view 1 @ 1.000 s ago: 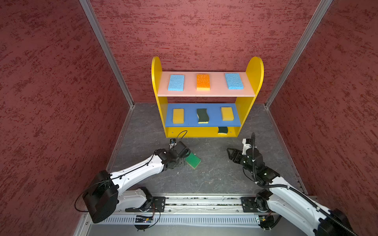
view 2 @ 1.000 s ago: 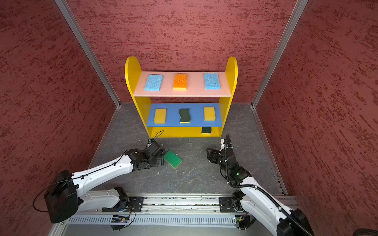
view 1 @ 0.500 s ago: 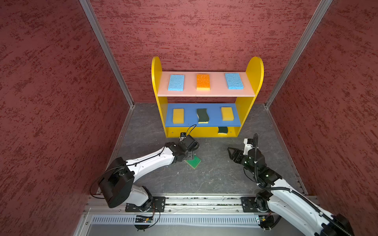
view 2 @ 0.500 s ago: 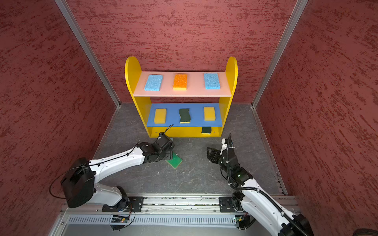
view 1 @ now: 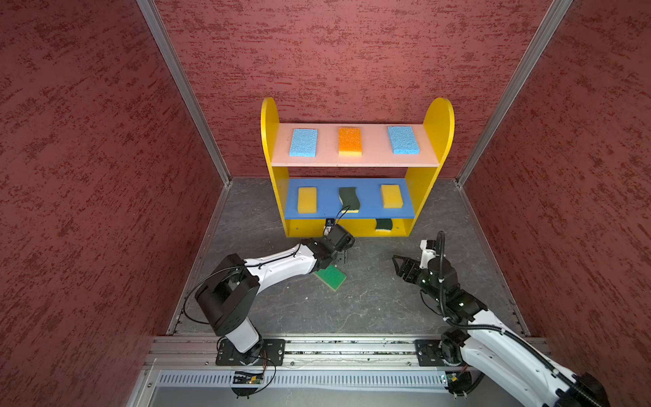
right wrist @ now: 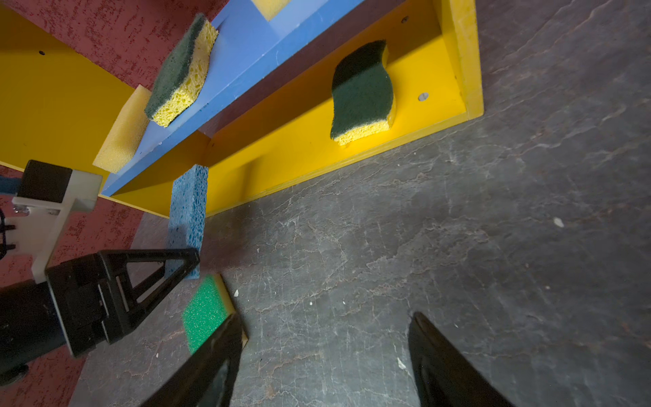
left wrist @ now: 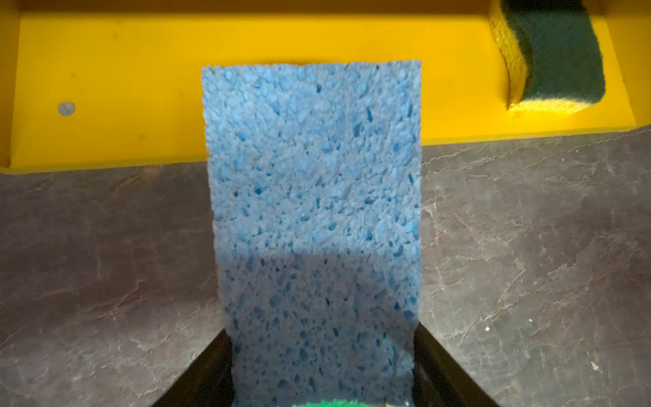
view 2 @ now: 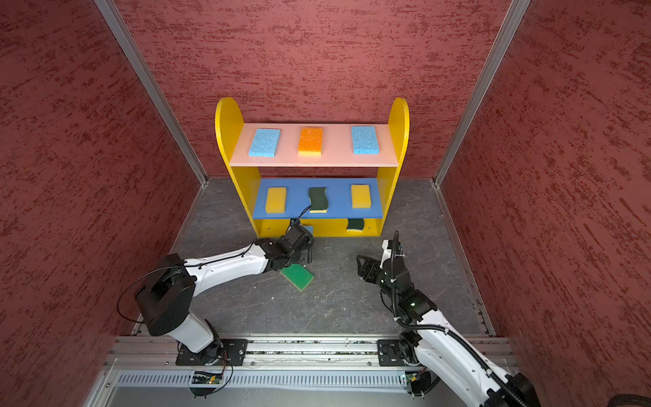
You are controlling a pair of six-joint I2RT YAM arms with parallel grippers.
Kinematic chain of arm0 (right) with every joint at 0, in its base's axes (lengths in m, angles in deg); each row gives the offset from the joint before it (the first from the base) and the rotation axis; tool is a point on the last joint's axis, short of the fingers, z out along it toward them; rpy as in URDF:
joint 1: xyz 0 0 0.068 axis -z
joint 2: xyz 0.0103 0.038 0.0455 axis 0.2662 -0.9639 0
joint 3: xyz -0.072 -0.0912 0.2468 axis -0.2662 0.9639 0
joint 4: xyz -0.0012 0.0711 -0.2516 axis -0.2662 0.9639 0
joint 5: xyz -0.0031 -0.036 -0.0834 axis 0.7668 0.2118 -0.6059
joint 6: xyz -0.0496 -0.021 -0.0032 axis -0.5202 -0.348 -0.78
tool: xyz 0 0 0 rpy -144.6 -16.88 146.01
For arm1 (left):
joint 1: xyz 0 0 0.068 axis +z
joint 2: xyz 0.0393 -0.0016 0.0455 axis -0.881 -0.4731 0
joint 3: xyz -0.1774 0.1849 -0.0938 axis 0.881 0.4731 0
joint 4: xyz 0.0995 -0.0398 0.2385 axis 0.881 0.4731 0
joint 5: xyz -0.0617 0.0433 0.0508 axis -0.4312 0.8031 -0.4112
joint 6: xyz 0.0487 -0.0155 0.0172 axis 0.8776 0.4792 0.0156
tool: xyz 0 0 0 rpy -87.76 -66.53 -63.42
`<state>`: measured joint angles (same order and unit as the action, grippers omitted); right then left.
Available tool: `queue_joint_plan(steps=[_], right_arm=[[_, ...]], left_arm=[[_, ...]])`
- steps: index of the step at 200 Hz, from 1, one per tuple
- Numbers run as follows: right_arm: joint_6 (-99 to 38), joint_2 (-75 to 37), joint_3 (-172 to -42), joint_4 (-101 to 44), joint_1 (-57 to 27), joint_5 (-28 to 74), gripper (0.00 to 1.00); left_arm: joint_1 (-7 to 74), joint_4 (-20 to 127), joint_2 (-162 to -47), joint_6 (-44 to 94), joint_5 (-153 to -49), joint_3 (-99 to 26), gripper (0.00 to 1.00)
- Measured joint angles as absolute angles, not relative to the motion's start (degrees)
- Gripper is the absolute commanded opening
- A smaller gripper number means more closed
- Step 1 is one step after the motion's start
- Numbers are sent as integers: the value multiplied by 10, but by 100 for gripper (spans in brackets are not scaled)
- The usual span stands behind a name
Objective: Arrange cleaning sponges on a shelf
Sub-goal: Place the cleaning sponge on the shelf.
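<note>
One blue sponge (left wrist: 313,211) (held) nearer shelf (view 1: 438,121)

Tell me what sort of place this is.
Most likely a robot lab test cell, not a home: left arm and right arm bolted to an aluminium rail, red panel walls boxing in the workspace, and a small shelf of sponges staged inside.

The yellow-sided three-tier shelf (view 1: 438,119) stands at 12 o'clock on the grey counter (view 1: 370,303). On its pink top board (view 1: 373,156), light blue foam sponges (view 1: 303,142) (view 1: 403,140) flank an orange-topped sponge (view 1: 349,141). On the blue middle board (view 1: 370,209), yellow foam sponges (view 1: 307,199) (view 1: 391,196) flank a dark green wavy sponge (view 1: 348,199). On the yellow bottom board (left wrist: 141,88), another wavy sponge (view 1: 383,224) sits toward 3 o'clock, and a held blue foam sponge (left wrist: 313,211) reaches over the front edge. A bright green rectangular sponge (view 1: 331,277) lies at the shelf's 6 o'clock.
</note>
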<state>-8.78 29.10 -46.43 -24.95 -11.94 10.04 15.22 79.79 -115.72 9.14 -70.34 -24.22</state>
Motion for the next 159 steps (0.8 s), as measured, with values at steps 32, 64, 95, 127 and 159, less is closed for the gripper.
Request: queue_joint_plan(steps=[32,64,95,127,159], right_arm=[[-95,298,-464,-243,-119,98,75],[-102,302,-464,-241,-119,96,76],[-107,302,-462,-242,-119,96,76],[-110,302,-455,-242,-119,96,76],[-113,304,-449,-242,-119,96,76]], left_arm=[[155,767,-1188,91,-689,-249,72],[156,733,-1206,92,-673,-249,73],[156,694,-1228,96,-661,-252,73],[154,662,-1262,98,-647,-269,73],[153,643,-1284,101,-636,-280,73]])
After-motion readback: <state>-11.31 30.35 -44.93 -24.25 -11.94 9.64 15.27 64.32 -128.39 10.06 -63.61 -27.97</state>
